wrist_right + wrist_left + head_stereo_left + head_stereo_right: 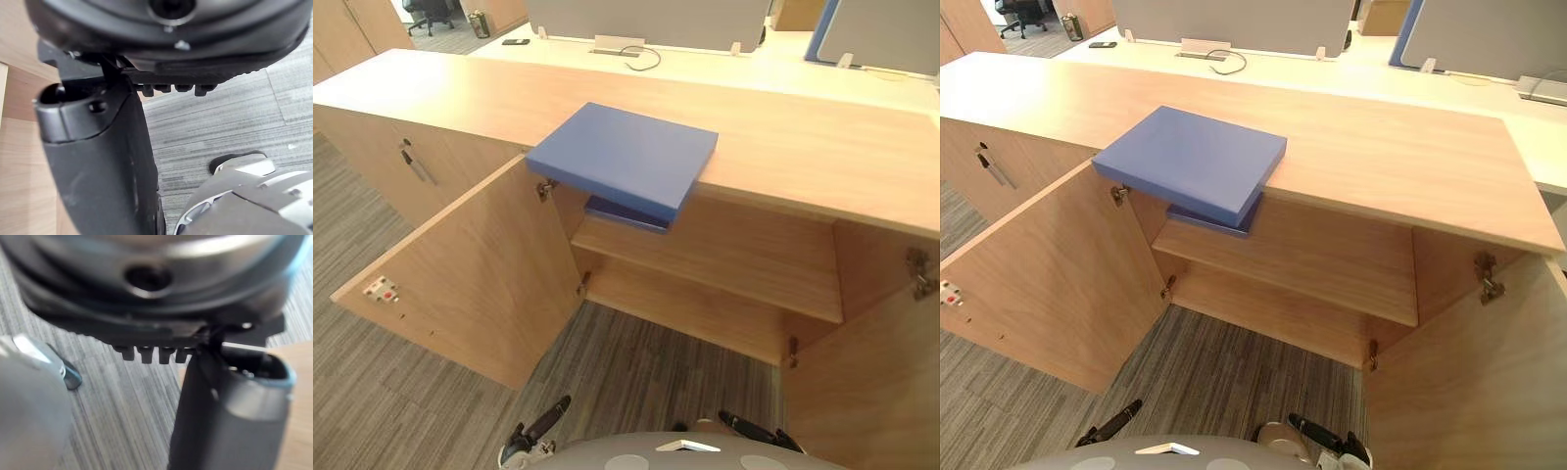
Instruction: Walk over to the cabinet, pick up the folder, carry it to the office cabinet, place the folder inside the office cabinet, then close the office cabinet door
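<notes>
A blue folder (625, 157) lies flat on the wooden top (822, 147) of the office cabinet, its near corner hanging out over the open front. Right under that overhang shows a darker blue flat thing (625, 212), at the mouth of the upper compartment. Both cabinet doors stand wide open: the left door (460, 279) and the right door (876, 382). Inside, a bare shelf (724, 269) splits the space. My left hand (536, 431) and right hand (1324, 436) hang low by the carpet, well short of the cabinet, fingers straight and holding nothing.
To the left is a neighbouring cabinet with a shut door and a metal handle (414, 163). Behind the cabinet top stands a pale desk (705, 61) with grey partition screens, a cable and a small dark device. Grey striped carpet (636, 372) lies between the open doors.
</notes>
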Robot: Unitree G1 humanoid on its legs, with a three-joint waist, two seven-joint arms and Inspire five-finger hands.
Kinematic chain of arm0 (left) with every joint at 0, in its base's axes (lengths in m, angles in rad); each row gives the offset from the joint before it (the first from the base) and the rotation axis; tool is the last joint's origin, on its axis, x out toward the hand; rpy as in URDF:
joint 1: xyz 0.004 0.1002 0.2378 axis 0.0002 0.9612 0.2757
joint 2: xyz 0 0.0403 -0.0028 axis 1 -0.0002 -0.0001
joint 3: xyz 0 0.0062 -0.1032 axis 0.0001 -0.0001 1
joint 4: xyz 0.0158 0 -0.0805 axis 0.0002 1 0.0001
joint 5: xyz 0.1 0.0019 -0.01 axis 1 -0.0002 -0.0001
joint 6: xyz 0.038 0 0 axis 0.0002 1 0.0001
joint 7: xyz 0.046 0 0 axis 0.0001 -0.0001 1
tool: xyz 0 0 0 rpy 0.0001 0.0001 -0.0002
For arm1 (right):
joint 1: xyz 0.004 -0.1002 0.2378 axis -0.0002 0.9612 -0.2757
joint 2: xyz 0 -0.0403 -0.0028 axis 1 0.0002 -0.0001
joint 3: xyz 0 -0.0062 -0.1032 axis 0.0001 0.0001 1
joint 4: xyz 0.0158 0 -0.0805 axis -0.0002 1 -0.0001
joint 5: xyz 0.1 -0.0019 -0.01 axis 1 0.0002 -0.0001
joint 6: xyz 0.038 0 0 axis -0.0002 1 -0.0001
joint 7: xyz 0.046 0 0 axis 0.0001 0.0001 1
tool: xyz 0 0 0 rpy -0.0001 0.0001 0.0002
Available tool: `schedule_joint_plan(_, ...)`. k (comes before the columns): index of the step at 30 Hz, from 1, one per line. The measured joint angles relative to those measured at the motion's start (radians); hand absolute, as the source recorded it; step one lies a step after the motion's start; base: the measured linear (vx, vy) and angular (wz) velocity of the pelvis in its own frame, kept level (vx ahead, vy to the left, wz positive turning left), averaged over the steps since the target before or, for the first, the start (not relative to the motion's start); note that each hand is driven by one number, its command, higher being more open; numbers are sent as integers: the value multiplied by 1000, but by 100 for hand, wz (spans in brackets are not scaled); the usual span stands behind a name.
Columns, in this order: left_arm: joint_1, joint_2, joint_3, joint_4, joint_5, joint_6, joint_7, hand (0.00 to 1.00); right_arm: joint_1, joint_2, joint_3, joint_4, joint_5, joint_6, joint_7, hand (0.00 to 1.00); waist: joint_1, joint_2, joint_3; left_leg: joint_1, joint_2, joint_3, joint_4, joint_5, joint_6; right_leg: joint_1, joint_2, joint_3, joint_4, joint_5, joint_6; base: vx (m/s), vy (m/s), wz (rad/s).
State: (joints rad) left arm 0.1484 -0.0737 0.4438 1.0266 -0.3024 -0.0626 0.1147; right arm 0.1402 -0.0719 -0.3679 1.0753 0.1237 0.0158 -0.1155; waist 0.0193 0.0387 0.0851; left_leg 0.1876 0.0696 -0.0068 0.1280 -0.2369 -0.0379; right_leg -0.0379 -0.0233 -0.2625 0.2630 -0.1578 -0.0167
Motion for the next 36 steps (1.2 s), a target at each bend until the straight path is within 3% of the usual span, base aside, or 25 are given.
schedule_joint_plan(3,-26,11,-52,-21,0,0,-27,100,-3,7,4,3,0,1,1,100,2,-6,-1,-9,18,-26,20,-1,-13,51,21,-33,-65,9,-14,195,-57,36)
schedule_joint_plan(6,-29,40,-135,-108,-44,1,-43,100,-17,25,9,5,0,2,0,100,6,-37,21,-145,21,-19,346,-53,-80,112,15,-59,-101,10,-15,77,8,40)
schedule_joint_plan(7,-13,44,-160,-166,-64,5,-45,100,-16,26,16,-9,0,4,0,100,8,-37,25,-223,41,14,522,-67,-76,142,19,-64,-122,9,-16,69,66,31)
schedule_joint_plan(8,17,37,-198,-253,-95,13,-43,100,-18,26,19,-24,0,4,-1,100,13,-29,39,-278,87,70,634,-103,-48,174,28,-64,-139,9,-17,71,84,18)
schedule_joint_plan(9,38,34,-223,-308,-104,22,-42,100,-19,26,25,-29,0,4,-1,100,18,-31,44,-298,103,89,651,-116,-41,184,26,-63,-142,9,-16,39,96,2)
schedule_joint_plan(10,79,35,-268,-406,-133,28,-40,100,-19,26,36,-33,0,4,-2,100,25,-32,45,-328,121,100,642,-121,-35,187,20,-59,-141,10,-14,3,137,-17)
schedule_joint_plan(11,130,33,-329,-552,-148,32,-40,100,-15,21,56,-45,0,4,-2,100,38,-32,44,-339,135,100,538,-75,-30,178,13,-48,-133,8,7,38,277,-29)
schedule_joint_plan(12,187,32,-368,-702,-167,31,-47,100,-15,13,89,-57,-2,8,-2,100,54,-19,42,-323,122,86,435,-55,-49,167,11,-20,-125,-2,35,61,297,-27)
schedule_joint_plan(13,207,32,-379,-769,-168,31,-51,100,-11,19,104,-62,-1,10,-2,100,55,-35,33,-304,106,87,380,-57,-45,157,5,-13,-120,2,42,94,271,-12)
schedule_joint_plan(14,228,41,-397,-885,-166,25,-54,100,-9,33,125,-76,-2,15,-1,100,60,-71,31,-282,69,95,311,-34,-16,141,-25,-7,-125,9,53,47,163,6)
schedule_joint_plan(15,246,37,-397,-989,-154,21,-54,100,-8,45,143,-85,-3,16,-1,100,62,-81,30,-280,47,95,294,-23,-7,143,-42,-9,-137,19,68,21,145,10)
schedule_joint_plan(18,277,15,-400,-1182,-68,-4,-25,100,-10,68,166,-93,-33,10,-1,100,65,-73,26,-266,13,91,270,-14,8,159,-71,-16,-145,26,79,-1,148,13)
schedule_joint_plan(22,292,-17,-448,-1277,205,-51,136,100,5,67,195,-75,-40,-5,-32,100,93,-81,2,-245,-21,75,202,15,21,168,-97,-41,-161,31,87,10,51,20)
schedule_joint_plan(27,297,-12,-489,-1282,472,-51,385,100,4,70,238,-50,-37,-16,-95,100,98,-99,-21,-212,-25,67,140,46,12,187,-99,-51,-182,34,88,35,-17,5)
schedule_joint_plan(28,293,-7,-513,-1282,514,-49,428,100,4,70,246,-45,-38,-21,-102,100,100,-112,-34,-207,-24,67,128,52,9,188,-97,-52,-187,35,88,43,-30,2)
schedule_joint_plan(30,290,6,-585,-1289,641,-46,498,100,6,69,264,-38,-39,-29,-109,100,106,-115,-39,-185,-23,73,93,66,4,197,-95,-49,-202,41,81,32,-42,-7)
schedule_joint_plan(36,188,92,-790,-1327,971,-29,523,100,17,57,319,-39,-40,-36,-101,100,94,-117,-88,-164,-17,115,40,78,2,176,-88,4,-217,54,74,21,-4,-22)
